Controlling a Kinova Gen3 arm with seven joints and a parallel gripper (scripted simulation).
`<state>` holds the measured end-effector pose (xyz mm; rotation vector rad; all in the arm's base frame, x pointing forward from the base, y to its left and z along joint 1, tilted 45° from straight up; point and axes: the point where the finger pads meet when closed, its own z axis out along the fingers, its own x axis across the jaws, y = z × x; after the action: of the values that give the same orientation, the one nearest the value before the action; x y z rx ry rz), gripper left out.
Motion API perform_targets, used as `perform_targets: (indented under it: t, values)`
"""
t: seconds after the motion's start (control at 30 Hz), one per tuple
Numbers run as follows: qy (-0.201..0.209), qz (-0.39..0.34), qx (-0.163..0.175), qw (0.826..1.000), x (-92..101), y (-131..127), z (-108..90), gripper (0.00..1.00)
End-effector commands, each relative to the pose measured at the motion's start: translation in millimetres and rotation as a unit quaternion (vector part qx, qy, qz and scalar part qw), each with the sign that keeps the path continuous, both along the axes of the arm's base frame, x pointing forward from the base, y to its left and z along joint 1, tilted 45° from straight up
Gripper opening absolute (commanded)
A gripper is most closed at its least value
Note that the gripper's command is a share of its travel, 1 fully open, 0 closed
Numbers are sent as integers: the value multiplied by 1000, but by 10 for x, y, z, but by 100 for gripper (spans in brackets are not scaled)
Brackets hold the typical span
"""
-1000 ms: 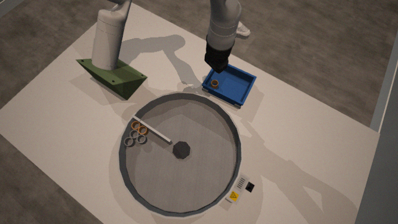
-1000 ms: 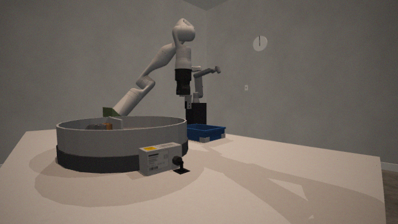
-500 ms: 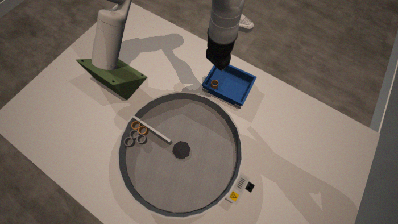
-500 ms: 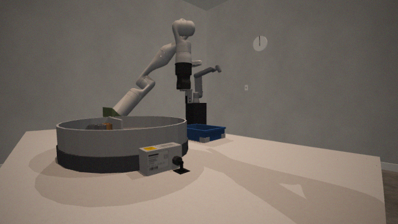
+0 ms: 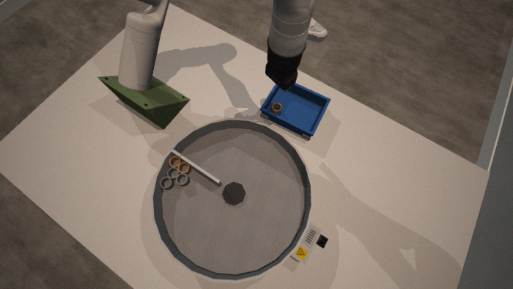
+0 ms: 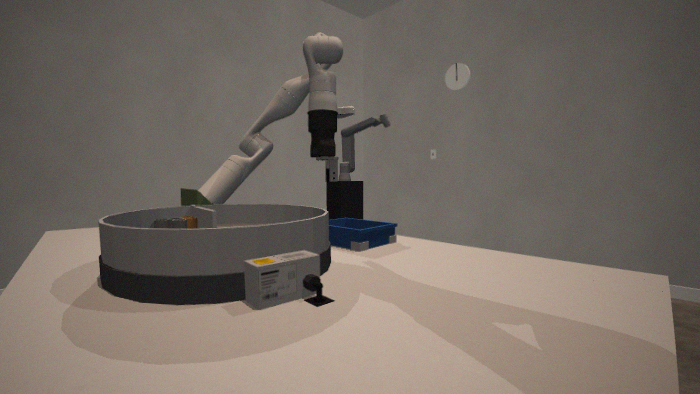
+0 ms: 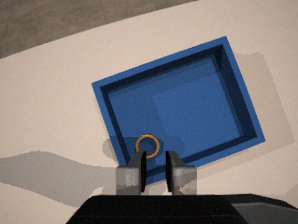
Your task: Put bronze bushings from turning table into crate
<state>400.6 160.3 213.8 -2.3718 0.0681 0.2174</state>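
Observation:
A bronze bushing (image 5: 276,105) lies in the near-left corner of the blue crate (image 5: 296,108); it also shows in the wrist view (image 7: 148,145) inside the crate (image 7: 176,111). My gripper (image 5: 286,86) hangs well above that corner, fingers partly open (image 7: 154,171) with nothing between them. On the turning table (image 5: 231,198) two bronze bushings (image 5: 174,161) (image 5: 184,168) sit against a white bar (image 5: 196,172), with three steel bushings (image 5: 172,172) (image 5: 182,179) (image 5: 165,183) beside them. In the side view the gripper (image 6: 322,156) is high over the crate (image 6: 362,231).
The turning table has a raised rim (image 6: 212,250) and a dark hub (image 5: 234,193) at its centre. A control box (image 6: 281,279) sits at its front. The arm's green base (image 5: 146,99) stands at the back left.

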Motion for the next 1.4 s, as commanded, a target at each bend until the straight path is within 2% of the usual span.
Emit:
perform_targets:
  t: [0.0,1.37]
  values:
    - [-1,-1,0,1000,5,-6,3,42]
    - [-1,-1,0,1000,5,-6,3,42]
